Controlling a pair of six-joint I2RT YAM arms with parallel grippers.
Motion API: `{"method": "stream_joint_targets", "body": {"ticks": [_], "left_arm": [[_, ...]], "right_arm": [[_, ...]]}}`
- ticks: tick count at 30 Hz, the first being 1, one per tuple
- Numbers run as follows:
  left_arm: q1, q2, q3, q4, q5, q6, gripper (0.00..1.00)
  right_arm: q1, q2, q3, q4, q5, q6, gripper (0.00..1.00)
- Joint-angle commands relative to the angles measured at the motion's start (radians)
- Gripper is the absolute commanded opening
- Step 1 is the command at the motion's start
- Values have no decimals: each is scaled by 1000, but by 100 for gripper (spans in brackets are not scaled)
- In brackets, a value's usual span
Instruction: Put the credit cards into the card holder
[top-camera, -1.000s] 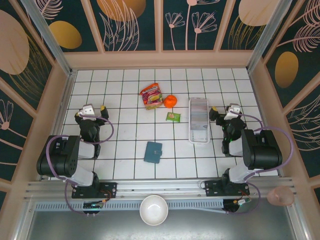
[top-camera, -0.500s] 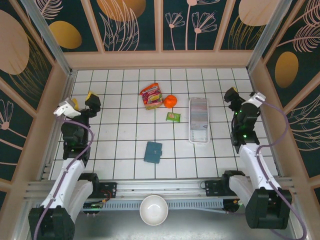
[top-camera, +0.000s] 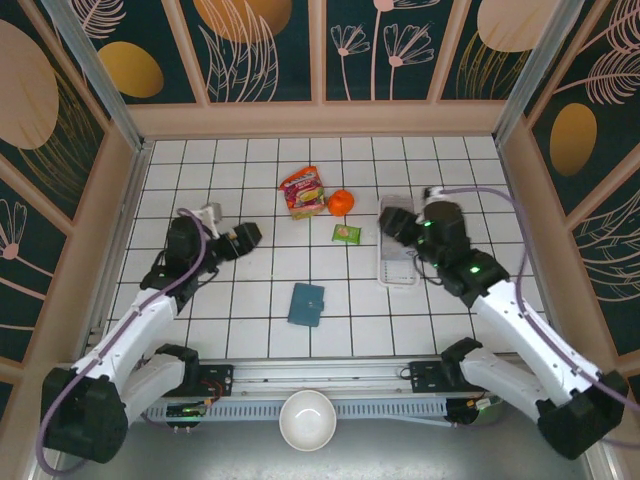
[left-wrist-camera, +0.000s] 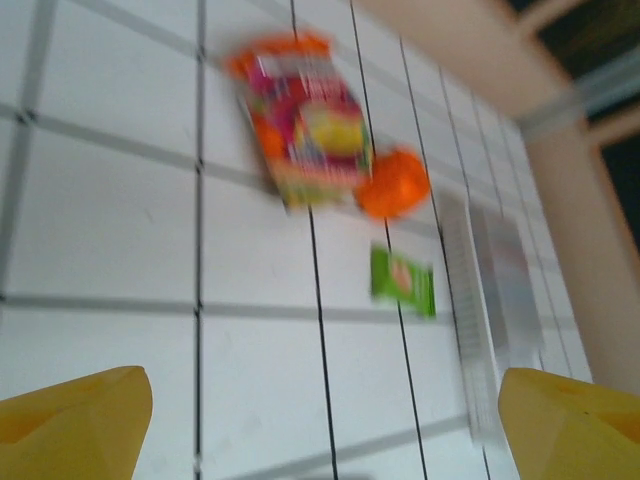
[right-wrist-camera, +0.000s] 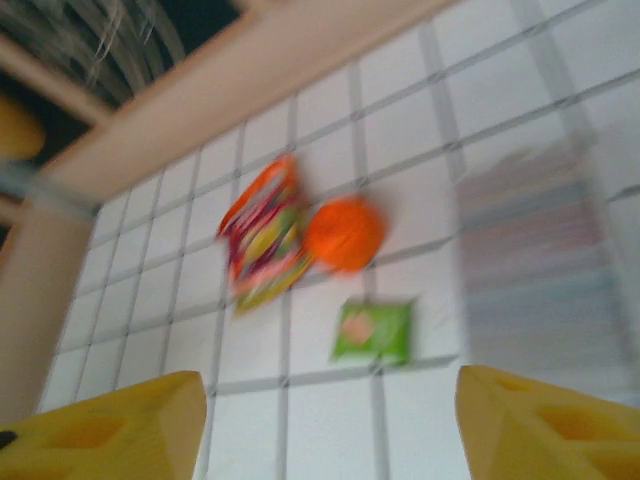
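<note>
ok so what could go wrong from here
The card holder lies shut and flat on the tiles, so it may slide rather than open when touched. The right arm's fingers hang open over the clear tray; a bump could push it into the green snack packet close beside it. Both wrist views are blurred, so any aim taken now may be off.

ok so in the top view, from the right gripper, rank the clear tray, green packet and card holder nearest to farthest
1. clear tray, under the right gripper, which overlaps its far end.
2. green packet, just left of the gripper.
3. card holder, farther left and nearer the arm bases.
</note>
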Motion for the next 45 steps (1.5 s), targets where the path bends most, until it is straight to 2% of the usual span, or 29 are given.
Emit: {"method": "stream_joint_targets", "body": {"ticks": [1,4,6,8,11,14,17,26,31,39,45], "left_arm": [[-77,4,-31,-79,23,-31,87],[-138,5,-99,-1,56,-81,81],[-174,15,-132,25,77,-95,75],[-201,32,-143,14,82,-89,71],[-240,48,-155,18,85,-94,66],[-280,57,-174,51,89,-120,62],[-314,70,-195,78,88,-142,57],[-402,117,-236,157,65,-201,56],[-445,155,-244,206,48,-228,55],[-502,265,-246,250,2,-240,51],[-549,324,-264,381,41,-312,47]], "right_arm": [[185,103,-1,-45,60,149,57],[332,235,-4,22,103,222,39],[372,334,-20,113,67,251,30],[381,438,-37,222,-20,285,15],[389,545,-32,312,-70,297,7],[388,621,-9,311,-71,300,1],[388,675,-1,312,-83,304,0],[393,751,-21,302,-78,315,0],[412,739,-49,240,-17,333,0],[436,739,-120,266,15,368,0],[441,740,-140,297,12,380,0]]}}
